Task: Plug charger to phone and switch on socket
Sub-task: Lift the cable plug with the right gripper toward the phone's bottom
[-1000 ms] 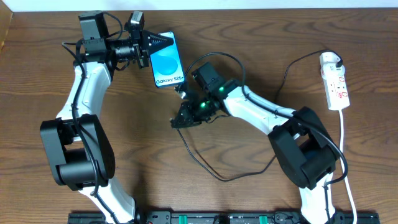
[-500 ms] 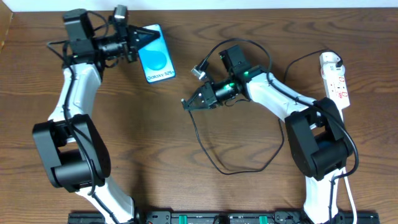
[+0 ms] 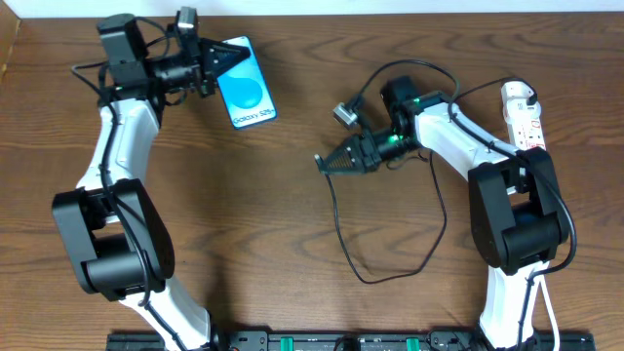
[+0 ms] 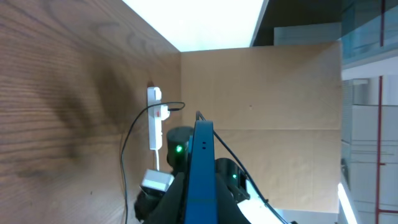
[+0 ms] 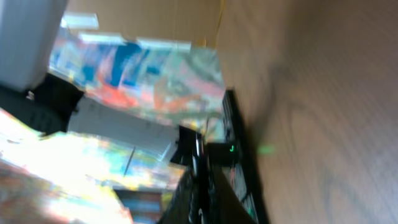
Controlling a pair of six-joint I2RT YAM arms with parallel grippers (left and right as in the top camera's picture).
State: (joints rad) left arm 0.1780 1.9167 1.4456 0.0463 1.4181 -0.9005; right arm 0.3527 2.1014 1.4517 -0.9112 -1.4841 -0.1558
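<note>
My left gripper is shut on the top end of the blue phone, holding it lifted and tilted at the far left; the phone shows edge-on between the jaws in the left wrist view. My right gripper is shut on the plug end of the black charger cable, which loops down over the table and back up to the white socket strip at the far right. In the right wrist view the dark plug sits pinched between the fingers. The socket strip also shows in the left wrist view.
The cable's loop lies across the table in front of the right arm. The strip's white cord runs down the right edge. A black rail lines the front edge. A beige wall stands beyond the table's far end.
My right gripper has moved right and up with the plug, away from the phone, dragging the cable loop with it. The left gripper moved the phone up-left earlier and has since held still.
</note>
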